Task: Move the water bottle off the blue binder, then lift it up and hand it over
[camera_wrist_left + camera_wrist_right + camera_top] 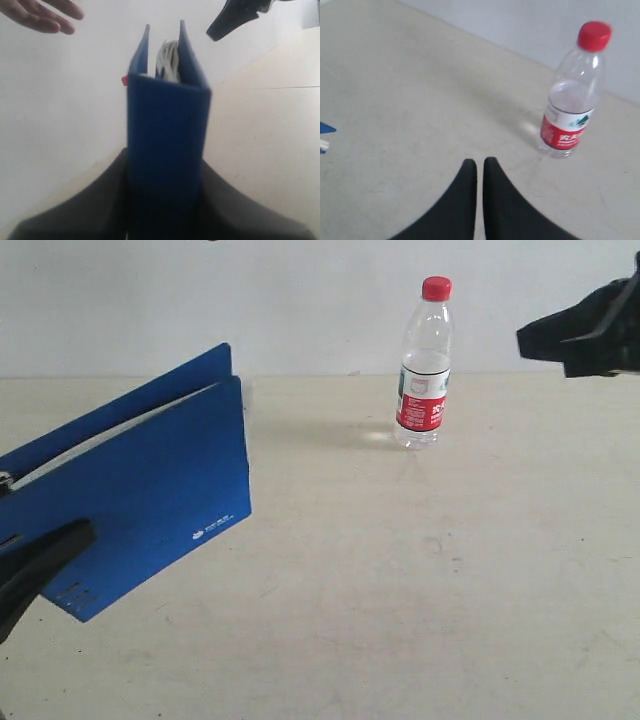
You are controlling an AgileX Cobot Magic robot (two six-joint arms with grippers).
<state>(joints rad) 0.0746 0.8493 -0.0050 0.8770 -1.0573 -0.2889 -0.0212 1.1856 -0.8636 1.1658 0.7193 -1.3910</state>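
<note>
The water bottle (425, 365) stands upright on the beige table, off the binder, with its red cap on top; it also shows in the right wrist view (572, 95). The blue binder (140, 485) is raised and tilted at the left, wholly off the table. My left gripper (167, 185) is shut on the binder's spine edge (167, 150), white pages showing between the covers. My right gripper (480, 167) hangs in the air at the upper right (585, 335), shut with nothing between its fingers, well apart from the bottle.
A person's open hand (42, 15) shows in the left wrist view, beyond the binder. The beige table (420, 580) runs back to a pale wall (300, 300).
</note>
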